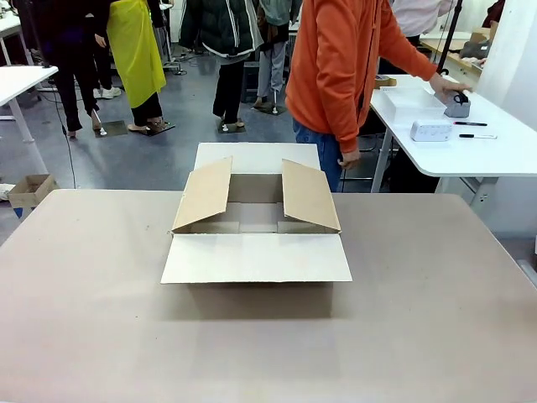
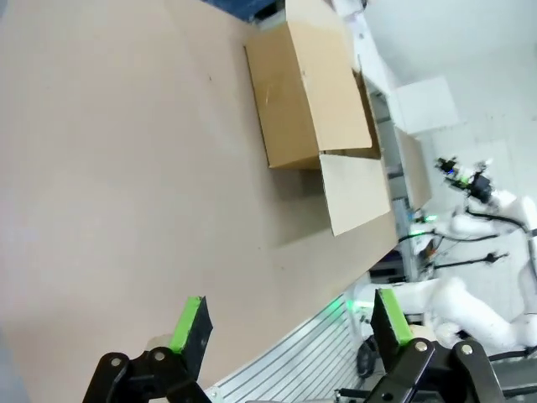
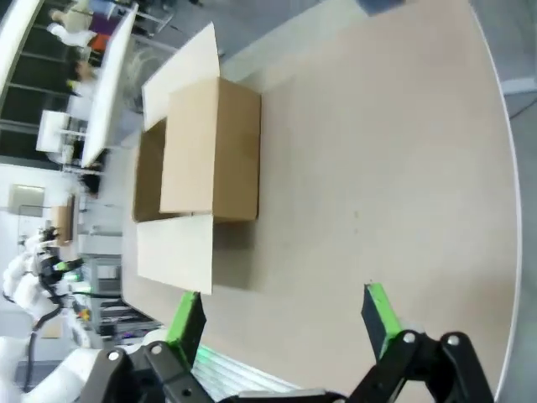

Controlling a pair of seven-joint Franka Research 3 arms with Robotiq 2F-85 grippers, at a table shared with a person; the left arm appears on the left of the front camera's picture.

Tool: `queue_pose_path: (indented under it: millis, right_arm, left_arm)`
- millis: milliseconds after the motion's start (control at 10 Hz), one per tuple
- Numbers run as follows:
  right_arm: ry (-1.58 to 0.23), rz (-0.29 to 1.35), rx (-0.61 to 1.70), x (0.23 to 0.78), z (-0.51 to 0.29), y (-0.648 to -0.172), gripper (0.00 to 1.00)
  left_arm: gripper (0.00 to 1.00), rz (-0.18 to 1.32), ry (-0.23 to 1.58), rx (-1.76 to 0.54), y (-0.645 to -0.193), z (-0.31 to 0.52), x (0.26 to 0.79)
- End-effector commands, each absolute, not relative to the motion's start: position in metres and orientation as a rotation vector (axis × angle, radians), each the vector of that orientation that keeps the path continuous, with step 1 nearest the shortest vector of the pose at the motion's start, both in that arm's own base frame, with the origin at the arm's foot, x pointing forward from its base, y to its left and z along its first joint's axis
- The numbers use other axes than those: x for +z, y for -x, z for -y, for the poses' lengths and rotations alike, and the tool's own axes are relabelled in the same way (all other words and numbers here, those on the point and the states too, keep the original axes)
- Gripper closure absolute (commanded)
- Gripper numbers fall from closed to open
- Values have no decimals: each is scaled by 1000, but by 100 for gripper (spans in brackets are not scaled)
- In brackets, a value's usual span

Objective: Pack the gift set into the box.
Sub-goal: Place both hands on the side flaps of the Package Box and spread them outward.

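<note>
The tan table (image 1: 84,319) spans the foreground. A person in an orange top (image 1: 344,59) stands beyond its far edge. On a white side table (image 1: 503,159) at the right, a white power strip (image 1: 430,130) lies near the front edge, with a pen (image 1: 477,136) just beside it. A small brown carton (image 1: 32,190) sits on the floor at the left.

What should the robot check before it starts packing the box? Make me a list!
1. Box flaps folded out: not ok, the left and right ones lean in over the opening.
2. Room inside the box: ok, the part of its floor that shows is bare.
3. Left claw open: ok.
4. Right claw open: ok.
5. Person turned to the box: not ok, the person's hand rests on a grey thing on the side table.
6. What that grey thing is: cannot tell.
</note>
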State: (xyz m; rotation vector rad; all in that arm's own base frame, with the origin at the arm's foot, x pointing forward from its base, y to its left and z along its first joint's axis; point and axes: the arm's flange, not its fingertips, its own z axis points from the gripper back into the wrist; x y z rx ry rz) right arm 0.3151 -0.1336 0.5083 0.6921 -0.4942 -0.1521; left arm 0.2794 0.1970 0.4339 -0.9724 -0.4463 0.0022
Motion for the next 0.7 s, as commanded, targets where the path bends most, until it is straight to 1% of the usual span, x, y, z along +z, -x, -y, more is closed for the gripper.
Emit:
queue_pose_path:
  millis: [0,100,200,300,400,500,600]
  right_arm:
    - [-428,594,-88,566,14,-327,0]
    - [-328,641,27,581,-54,-332,0]
    - [-264,722,177,578,-128,-335,0]
    - [-214,811,245,570,-178,-330,0]
    - [-163,873,313,560,-214,-319,0]
    - [-109,821,399,545,-231,-308,0]
    - [-82,711,436,533,-217,-303,0]
  left_arm:
    - [0,450,825,-110,-311,-87,492]
    - [0,421,732,-179,-330,-16,519]
    - [0,353,658,-276,-349,56,533]
    - [0,319,607,-327,-357,104,539]
    - [0,323,535,-371,-358,142,546]
    - [0,290,469,-363,-356,154,547]
    - [0,348,608,-361,-321,135,546]
